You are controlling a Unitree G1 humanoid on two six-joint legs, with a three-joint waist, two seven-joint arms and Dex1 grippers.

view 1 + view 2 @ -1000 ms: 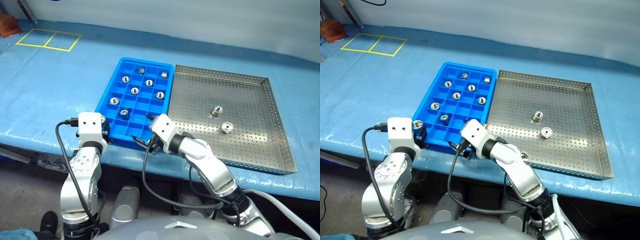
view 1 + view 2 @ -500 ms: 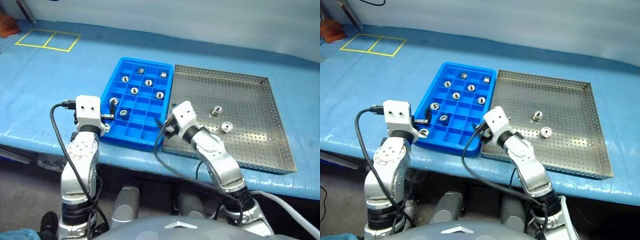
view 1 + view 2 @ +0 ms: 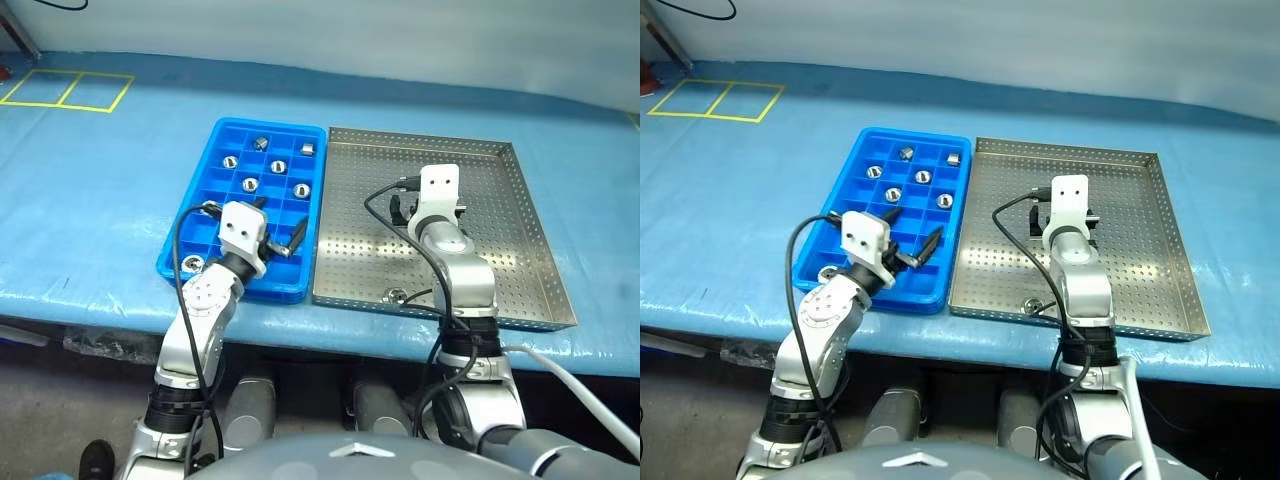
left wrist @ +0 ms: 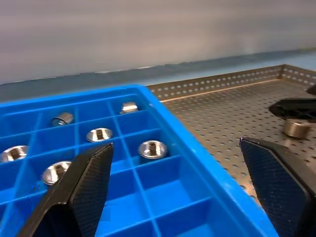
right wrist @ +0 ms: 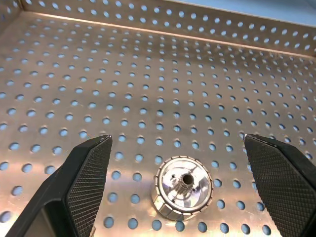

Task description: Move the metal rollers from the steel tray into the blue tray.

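Having swung across from the blue tray [image 3: 200,232], my right fingers [image 5: 182,163] are hovering wide around a metal roller [image 5: 183,186] in the steel tray [image 3: 520,200], left fingers [image 4: 177,187] wide, several rollers already binned.

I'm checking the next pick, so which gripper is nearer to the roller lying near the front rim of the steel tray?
Right. The right gripper hangs over the steel tray, behind the roller. The left gripper is over the blue tray, farther off.

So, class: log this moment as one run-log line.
left gripper: open, over blue tray | right gripper: open, around roller in steel tray
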